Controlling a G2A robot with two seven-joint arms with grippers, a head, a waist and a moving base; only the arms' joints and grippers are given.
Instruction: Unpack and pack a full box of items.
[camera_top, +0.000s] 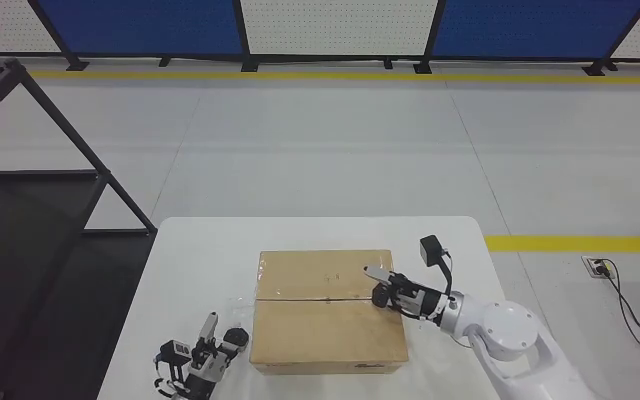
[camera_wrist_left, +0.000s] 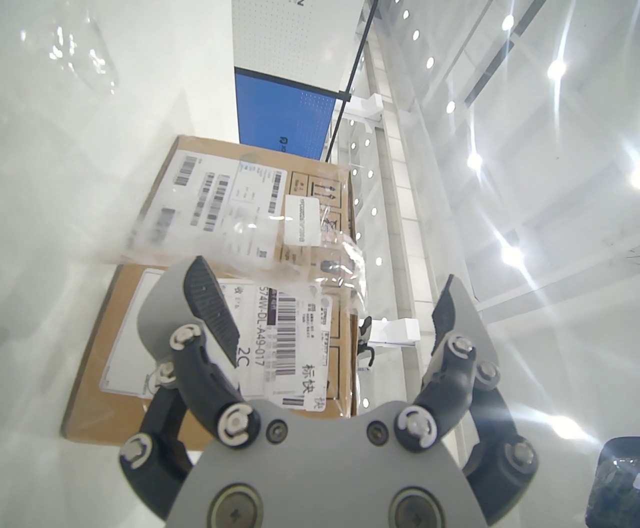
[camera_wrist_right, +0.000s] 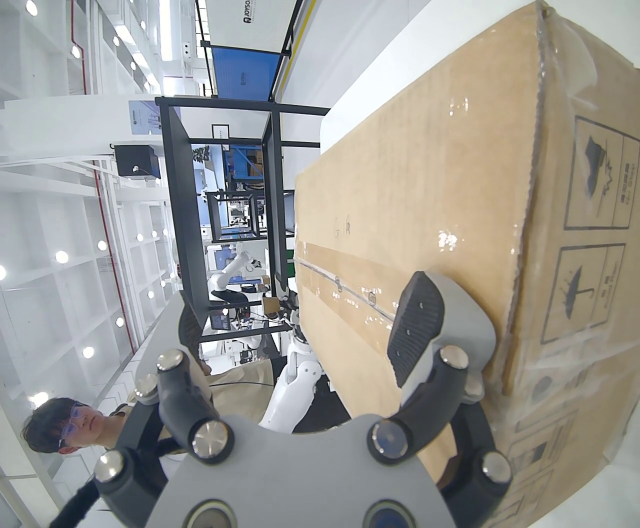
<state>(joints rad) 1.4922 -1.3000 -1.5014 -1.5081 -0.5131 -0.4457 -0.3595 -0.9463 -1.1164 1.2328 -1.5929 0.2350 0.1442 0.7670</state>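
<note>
Taped box (camera_top: 325, 318), contents unseen

This is looking like a robot lab inside a big hall. Blue walls (camera_top: 140, 25) and white walls with tiny holes (camera_top: 340, 25) are standing in a row at the back. A yellow line (camera_top: 300, 75) is running across the smooth pale floor. A white table (camera_top: 200, 270) is sitting in the middle. A black metal frame (camera_wrist_right: 225, 104) is standing nearby, and another white robot arm (camera_wrist_right: 227, 272) is working far off. Many round lights (camera_wrist_left: 555, 70) are shining high up.
</note>
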